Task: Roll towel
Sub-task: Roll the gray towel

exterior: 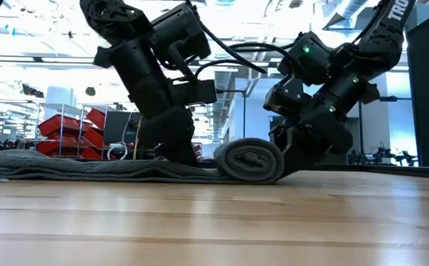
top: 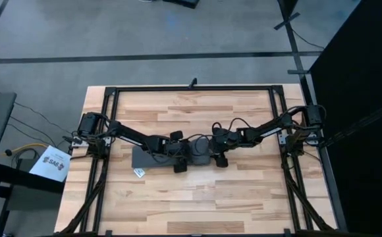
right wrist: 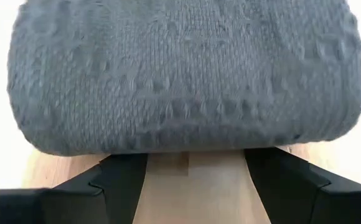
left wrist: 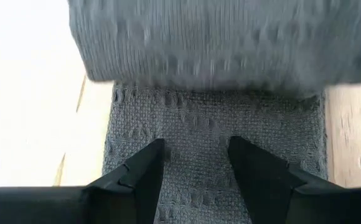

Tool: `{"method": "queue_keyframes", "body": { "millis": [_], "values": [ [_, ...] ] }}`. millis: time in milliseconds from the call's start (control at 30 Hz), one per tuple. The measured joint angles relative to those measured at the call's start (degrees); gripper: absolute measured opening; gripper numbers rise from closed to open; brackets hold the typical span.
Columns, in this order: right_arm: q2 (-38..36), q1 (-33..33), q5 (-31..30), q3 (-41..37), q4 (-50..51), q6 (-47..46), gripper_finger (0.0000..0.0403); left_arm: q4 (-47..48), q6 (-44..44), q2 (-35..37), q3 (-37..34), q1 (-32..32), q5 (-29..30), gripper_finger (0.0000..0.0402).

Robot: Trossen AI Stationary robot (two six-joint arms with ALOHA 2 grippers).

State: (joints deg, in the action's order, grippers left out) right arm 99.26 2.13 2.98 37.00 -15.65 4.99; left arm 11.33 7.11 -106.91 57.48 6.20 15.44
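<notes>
Clearly, the roll was already well begun: the towel (top: 171,155) lay near the middle of the surface (top: 197,197), its right end wound into a thick coil and the flat remainder stretching toward the left edge, with the small white label tag (top: 139,172) poking out at the near left corner of the cloth. The left end effector (left wrist: 196,162) rested on the flat part just ahead of the coil, its fingers spread apart over the weave and clamping nothing. The right end effector (right wrist: 196,171) sat behind the coil on the side facing the right edge, its fingers also apart, with bare wood between them and the coil touching or just above their tips. Seen from surface height, the coil (exterior: 250,160) looked snug and round with a visible spiral at its end, and the two arms stood close on either side of it. To carry the step well, the right end effector would probably best push low and level so the coil turned rather than slid, while the left one kept the flat length pinned and smooth, yielding toward the left edge as the coil advanced. Uneven pressure would likely make the roll skew or loosen into a cone.
</notes>
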Motion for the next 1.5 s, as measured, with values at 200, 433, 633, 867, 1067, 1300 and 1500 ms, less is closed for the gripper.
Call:
{"method": "queue_keyframes", "body": {
  "millis": [200, 433, 633, 867, 1067, 1300, 1500],
  "values": [
    [-0.1, 0.0, 0.0, -0.9, -0.5, 0.0, 0.0258, 10.8, -0.7, 0.4, 5.1, 0.0, -0.1, 0.0173],
    [-0.1, 0.0, 0.0, -1.1, -1.1, 0.5, 0.0258, 17.6, -2.3, 1.5, 11.5, 0.0, 0.8, 0.0173],
    [-0.1, 0.0, 0.1, -1.2, -1.4, 0.5, 0.0258, 22.0, -4.5, 1.8, 16.2, 0.1, 3.8, 0.0173],
    [0.0, 0.0, 0.1, -2.0, -2.8, 0.1, 0.0258, 12.7, -4.8, 1.8, 9.1, 0.1, 3.8, 0.0173],
    [0.0, 0.0, 0.1, -2.7, -4.6, -0.5, 0.0258, 0.5, -2.3, 1.8, 0.7, 0.1, 3.8, 0.0173],
    [0.0, 0.0, 0.1, -2.7, -4.7, -0.9, 0.0258, 8.4, -0.4, 2.3, 2.6, 0.6, 3.8, 0.0173],
    [0.0, 0.0, 0.1, -2.7, -4.7, -1.4, 0.0258, 8.4, -1.6, 6.8, 6.6, 2.2, 3.8, 0.0173]
  ]
}}
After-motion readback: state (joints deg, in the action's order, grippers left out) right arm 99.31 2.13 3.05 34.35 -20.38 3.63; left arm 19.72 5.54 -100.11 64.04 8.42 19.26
